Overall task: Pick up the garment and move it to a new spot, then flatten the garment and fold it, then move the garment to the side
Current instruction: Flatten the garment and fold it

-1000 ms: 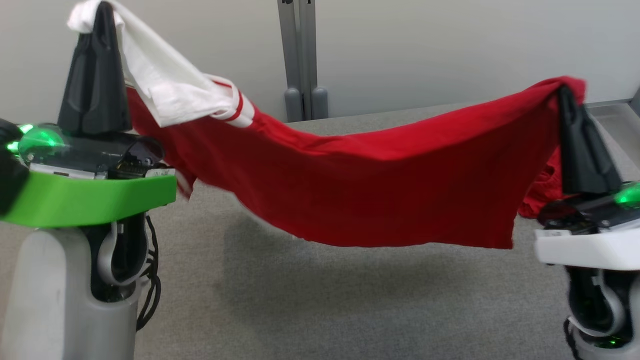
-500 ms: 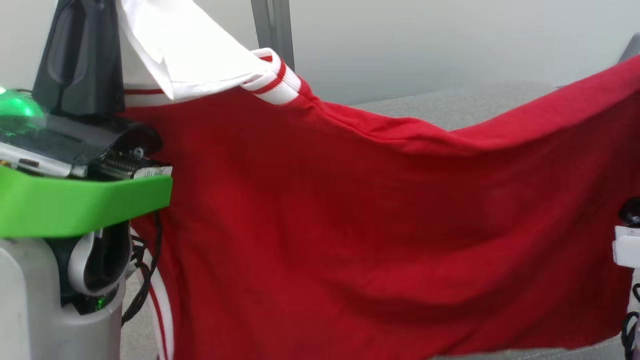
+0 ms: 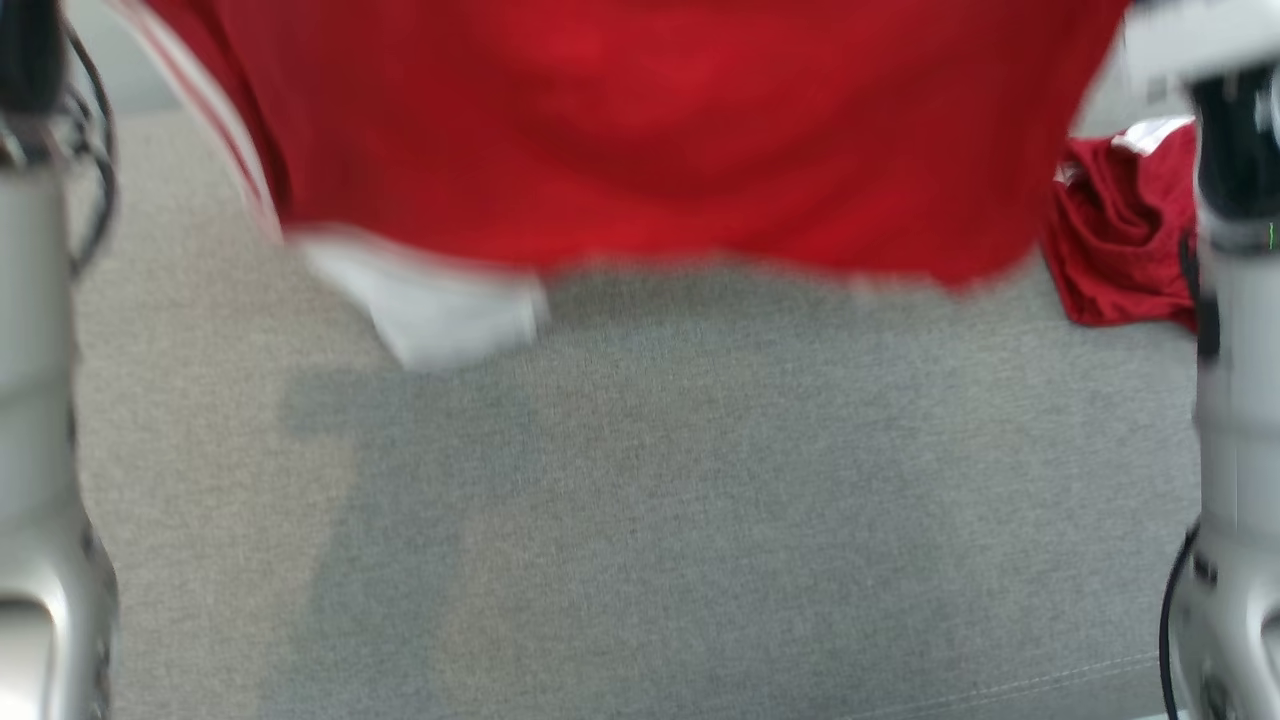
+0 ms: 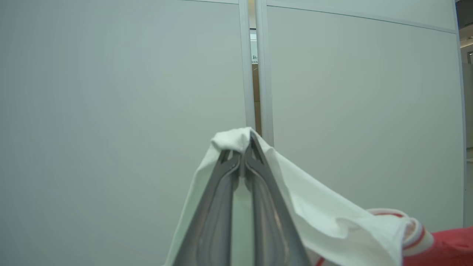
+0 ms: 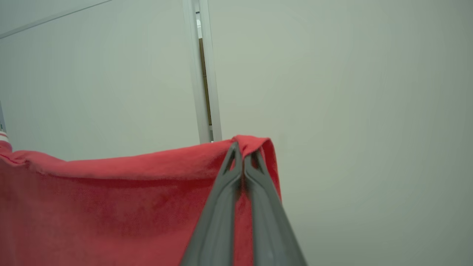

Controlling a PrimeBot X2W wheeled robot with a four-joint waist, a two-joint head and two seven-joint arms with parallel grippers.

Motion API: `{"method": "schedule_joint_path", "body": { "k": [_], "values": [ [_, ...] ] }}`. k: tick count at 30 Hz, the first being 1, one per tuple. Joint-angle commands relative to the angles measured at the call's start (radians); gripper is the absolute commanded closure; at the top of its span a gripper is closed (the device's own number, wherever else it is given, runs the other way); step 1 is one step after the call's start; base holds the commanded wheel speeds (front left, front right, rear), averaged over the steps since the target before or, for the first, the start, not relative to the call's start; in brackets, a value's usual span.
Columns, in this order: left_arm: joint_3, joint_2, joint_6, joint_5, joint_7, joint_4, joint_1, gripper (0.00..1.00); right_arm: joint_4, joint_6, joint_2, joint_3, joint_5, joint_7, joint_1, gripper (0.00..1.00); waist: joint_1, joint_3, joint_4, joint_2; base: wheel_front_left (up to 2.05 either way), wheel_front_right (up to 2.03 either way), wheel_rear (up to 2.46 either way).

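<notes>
The garment [image 3: 640, 130], a bright red T-shirt, hangs blurred across the top of the head view, its lower edge above the grey table [image 3: 640, 520], with a white sleeve [image 3: 430, 310] dangling at the lower left. My left gripper [image 4: 244, 146] is shut on a white sleeve [image 4: 306, 207] of the garment, held up before a pale wall. My right gripper [image 5: 244, 151] is shut on a red edge of the garment [image 5: 111, 199], also raised. The red cloth stretches between the two grippers. My pale forearms [image 3: 40, 450] [image 3: 1235, 400] stand at both sides of the head view.
A smaller, darker red garment [image 3: 1120, 240] with a bit of white trim lies crumpled on the table at the right, next to my right arm. A pale partition wall with a vertical seam [image 4: 253, 74] stands behind the table.
Both arms have moved with the garment, and the grippers have left the top of the head view. The cloth still hangs at about the same height, and the head view has tilted down toward the table.
</notes>
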Motion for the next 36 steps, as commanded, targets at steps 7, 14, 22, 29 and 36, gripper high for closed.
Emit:
{"method": "schedule_joint_path", "body": {
  "k": [7,14,22,29,36],
  "values": [
    [-0.011,-0.046,0.018,0.071,-0.195,0.296,-0.333,1.00,0.439,0.000,0.054,-0.036,-0.150,-0.171,-0.418,1.00,0.0000,0.249,0.039,0.0000,0.00,0.00,0.00],
    [-0.037,-0.127,-0.016,0.047,-0.316,0.478,-0.339,1.00,0.721,0.000,0.076,-0.040,-0.226,-0.313,-0.521,1.00,0.0000,0.414,0.104,0.0000,0.00,0.00,0.00],
    [-0.009,-0.173,-0.058,-0.010,-0.365,0.548,-0.222,1.00,0.886,0.000,0.077,0.000,-0.187,-0.389,-0.448,1.00,0.0000,0.499,0.117,0.0000,0.00,0.00,0.00],
    [0.076,-0.174,-0.091,-0.033,-0.368,0.402,-0.054,1.00,0.758,0.000,0.056,0.079,-0.056,-0.392,-0.329,1.00,0.0000,0.486,0.082,0.0000,0.00,0.00,0.00],
    [0.143,-0.195,-0.113,-0.032,-0.367,0.197,0.190,1.00,0.580,0.000,0.028,0.087,0.059,-0.392,-0.148,1.00,0.0000,0.415,0.066,0.0000,0.00,0.00,0.00]
  ]
}}
